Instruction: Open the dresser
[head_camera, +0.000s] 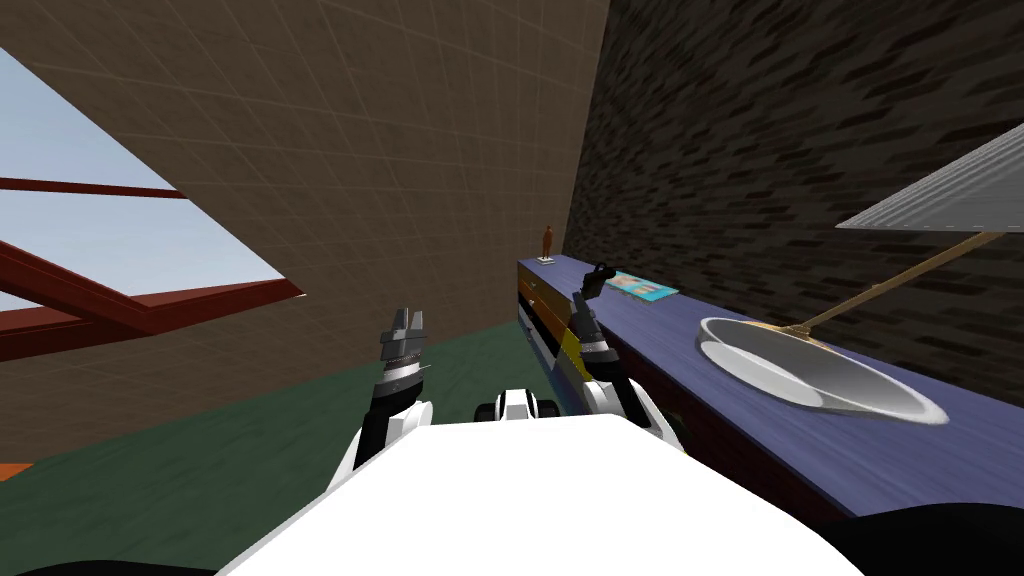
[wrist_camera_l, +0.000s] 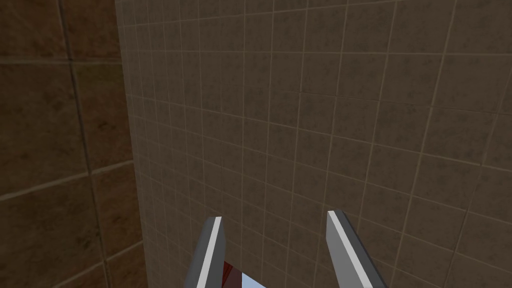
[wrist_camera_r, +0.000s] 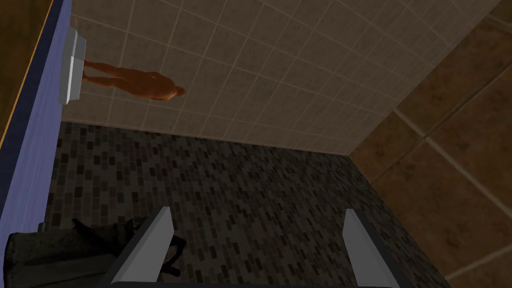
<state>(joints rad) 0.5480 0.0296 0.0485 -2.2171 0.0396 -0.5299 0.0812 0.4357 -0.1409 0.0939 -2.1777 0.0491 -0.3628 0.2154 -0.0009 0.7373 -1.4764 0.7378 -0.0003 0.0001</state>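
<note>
Dark brick wall on my right backs the dresser (head_camera: 650, 340). Its purple top carries a lamp (head_camera: 815, 372), a teal book (head_camera: 640, 287) and, at the far end, a brown figurine (head_camera: 547, 242). My right gripper (head_camera: 598, 275) hangs by the dresser's front edge, and my left gripper (head_camera: 405, 330) is well apart over green floor. From the left wrist, the fingers (wrist_camera_l: 212, 250) stand spread, holding nothing. From the right wrist, they are likewise apart, with the figurine ahead.

I note on my right, nearest, a lamp (head_camera: 950, 195) with a grey shade, behind a broad white bowl (head_camera: 800, 375). A teal booklet (head_camera: 640, 286) lies farther along, and a brown figurine (head_camera: 547, 241) stands farthest. On the left is a red-framed window (head_camera: 110, 230), above a green floor (head_camera: 250, 440).
</note>
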